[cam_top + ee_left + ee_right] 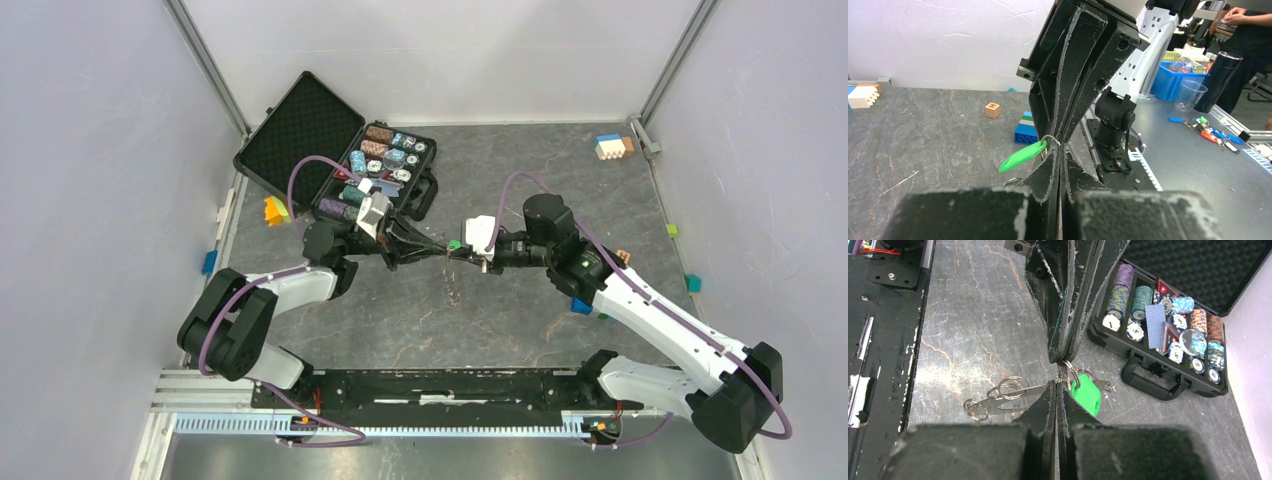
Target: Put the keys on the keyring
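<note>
Over the middle of the table my left gripper (pixel 440 247) and right gripper (pixel 463 250) meet tip to tip, both shut. Between the tips is a thin metal keyring (pixel 1050 140), and both seem pinched on it. A key with a bright green head (pixel 1023 156) hangs from that ring, right beside the gripper tips. In the right wrist view the green key (pixel 1086 395) sits just right of the right gripper (pixel 1057 385). A flat grey metal piece carrying several small rings (pixel 998 397) dangles to its left. Where the ring sits inside the pads is hidden.
An open black case of poker chips (pixel 300 125) lies behind the left arm, its handle (pixel 1148 385) close to the grippers. A blue brick (pixel 1025 134) and a wooden cube (pixel 992 109) rest on the table; more blocks (pixel 612 146) sit at the back right.
</note>
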Controlling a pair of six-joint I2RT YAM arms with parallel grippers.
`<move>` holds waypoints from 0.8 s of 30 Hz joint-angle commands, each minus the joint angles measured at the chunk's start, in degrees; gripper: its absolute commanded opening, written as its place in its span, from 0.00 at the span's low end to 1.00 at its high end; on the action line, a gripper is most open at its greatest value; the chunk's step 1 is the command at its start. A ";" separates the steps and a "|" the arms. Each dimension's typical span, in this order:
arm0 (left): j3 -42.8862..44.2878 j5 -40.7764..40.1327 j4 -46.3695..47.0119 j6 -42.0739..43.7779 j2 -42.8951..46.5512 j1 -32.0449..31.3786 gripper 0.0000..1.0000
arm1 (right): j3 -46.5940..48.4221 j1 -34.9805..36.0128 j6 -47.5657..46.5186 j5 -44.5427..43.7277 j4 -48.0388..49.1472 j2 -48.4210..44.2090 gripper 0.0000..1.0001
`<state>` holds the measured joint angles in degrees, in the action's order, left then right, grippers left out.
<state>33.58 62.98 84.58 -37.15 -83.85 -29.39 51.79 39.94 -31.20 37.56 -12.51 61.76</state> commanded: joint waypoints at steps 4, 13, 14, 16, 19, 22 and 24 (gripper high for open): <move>0.38 -3.66 3.40 -0.30 0.18 0.62 0.02 | 0.08 -0.74 -0.10 -0.71 1.70 -2.19 0.00; -0.81 -6.92 1.66 0.47 0.48 1.61 0.02 | 2.41 -1.45 0.16 -0.52 0.09 -2.73 0.00; -1.05 -7.39 1.28 0.77 0.55 1.69 0.02 | 2.67 -1.52 0.09 -0.47 -0.17 -2.83 0.00; -1.37 -8.25 0.37 1.44 0.88 1.77 0.02 | 3.00 -1.54 -0.02 -0.47 -0.48 -2.94 0.00; -1.62 -8.72 -0.98 2.42 1.26 1.78 0.02 | 3.14 -1.71 0.01 -0.30 -0.58 -2.95 0.00; -1.61 -8.88 -2.00 2.66 1.28 1.79 0.02 | 3.35 -1.96 0.26 0.20 -0.58 -2.94 0.00; -1.77 -9.14 -3.45 3.37 1.49 1.79 0.02 | 3.77 -2.05 0.54 0.41 -0.67 -2.86 0.00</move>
<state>32.16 56.27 82.54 -36.99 -83.83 -28.05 52.16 38.20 -31.27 37.01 -14.26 60.20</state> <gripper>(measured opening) 0.022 0.006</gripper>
